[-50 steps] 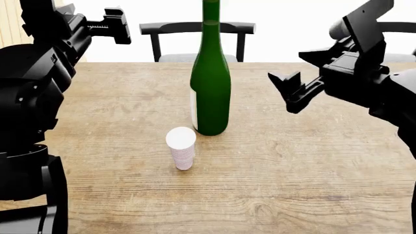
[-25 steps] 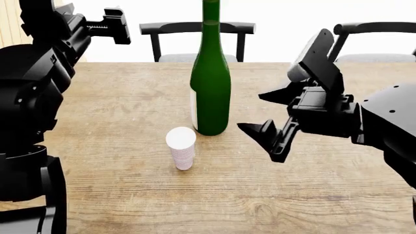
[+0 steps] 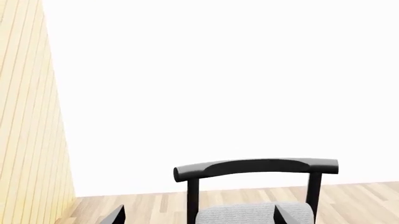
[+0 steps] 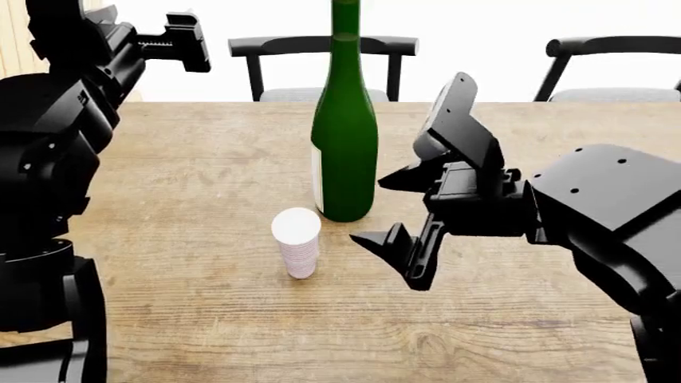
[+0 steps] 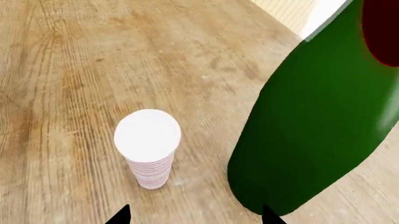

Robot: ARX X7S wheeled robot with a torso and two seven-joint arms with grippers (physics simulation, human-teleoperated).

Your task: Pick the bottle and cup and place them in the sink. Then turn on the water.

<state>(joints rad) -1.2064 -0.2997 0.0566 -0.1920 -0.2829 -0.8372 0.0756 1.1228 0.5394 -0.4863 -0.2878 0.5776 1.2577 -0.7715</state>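
the right gripper [image 4: 396, 233] hangs low over the wooden table [image 4: 191, 319] with jaws spread wide and empty, just right of the bottle [image 4: 345, 152] and the cup [image 4: 297, 242], touching neither. the left gripper [image 4: 183, 40] is raised at the far left; i cannot tell how wide it stands.

The tall dark-green bottle [image 4: 345, 136] stands upright mid-desk [image 4: 213, 175]. The small white ribbed cup [image 4: 297, 242] stands upright just in front of it, close but apart.
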